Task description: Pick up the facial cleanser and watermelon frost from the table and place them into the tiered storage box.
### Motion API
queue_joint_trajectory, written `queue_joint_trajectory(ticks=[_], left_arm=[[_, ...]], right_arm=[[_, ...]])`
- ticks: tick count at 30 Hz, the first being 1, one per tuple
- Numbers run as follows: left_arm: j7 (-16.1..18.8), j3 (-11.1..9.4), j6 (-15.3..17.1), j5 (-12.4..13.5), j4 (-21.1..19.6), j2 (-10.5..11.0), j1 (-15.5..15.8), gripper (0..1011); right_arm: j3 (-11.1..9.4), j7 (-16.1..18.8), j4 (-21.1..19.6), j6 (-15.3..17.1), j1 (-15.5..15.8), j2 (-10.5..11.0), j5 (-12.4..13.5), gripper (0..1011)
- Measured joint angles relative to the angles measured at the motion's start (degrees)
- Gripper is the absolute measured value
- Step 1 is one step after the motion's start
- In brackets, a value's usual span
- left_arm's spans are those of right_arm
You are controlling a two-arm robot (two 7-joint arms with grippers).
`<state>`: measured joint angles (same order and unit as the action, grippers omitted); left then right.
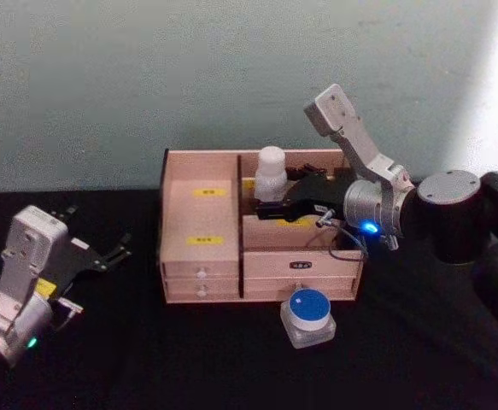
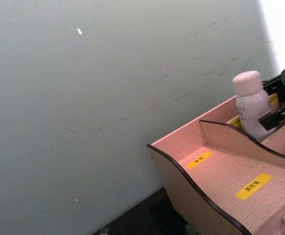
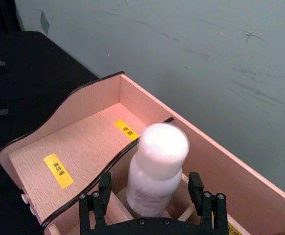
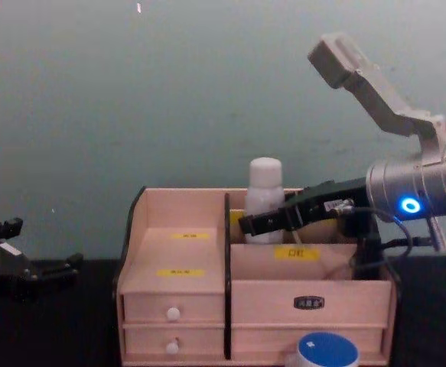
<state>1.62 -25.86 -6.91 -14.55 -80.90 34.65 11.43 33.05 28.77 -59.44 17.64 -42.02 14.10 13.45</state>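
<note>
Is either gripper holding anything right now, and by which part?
Nothing held. The right gripper straddles the white bottle low on its body, jaws clear of it; left gripper idle, open.

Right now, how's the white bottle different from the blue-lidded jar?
The white bottle is tall, the jar squat. The bottle stands inside the tiered storage box, the right gripper open around it; the jar sits on the table in front. Both are upright. The left gripper sits aside.

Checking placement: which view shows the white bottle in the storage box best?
The right wrist view: the white bottle stands upright in a rear compartment of the tiered storage box, between the right gripper's open fingers. Head and chest views show it partly behind that gripper; the left wrist view shows it far off.
</note>
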Motion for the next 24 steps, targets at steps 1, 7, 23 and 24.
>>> queue_joint_trajectory(ticks=[1, 7, 23, 24], left_arm=[[0.0, 0.0, 0.0, 0.0, 0.0, 0.0, 0.0, 1001], [0.0, 0.0, 0.0, 0.0, 0.0, 0.0, 0.0, 1001], [0.0, 0.0, 0.0, 0.0, 0.0, 0.0, 0.0, 1001], [0.0, 0.0, 0.0, 0.0, 0.0, 0.0, 0.0, 1001]], right_arm=[[0.0, 0.0, 0.0, 0.0, 0.0, 0.0, 0.0, 1000], [0.0, 0.0, 0.0, 0.0, 0.0, 0.0, 0.0, 1000], [-3.5, -0.6, -13.0, 2.9, 5.2, 4.3, 2.1, 1000], [-3.7, -0.6, -14.0, 3.3, 5.7, 4.8, 2.2, 1000]])
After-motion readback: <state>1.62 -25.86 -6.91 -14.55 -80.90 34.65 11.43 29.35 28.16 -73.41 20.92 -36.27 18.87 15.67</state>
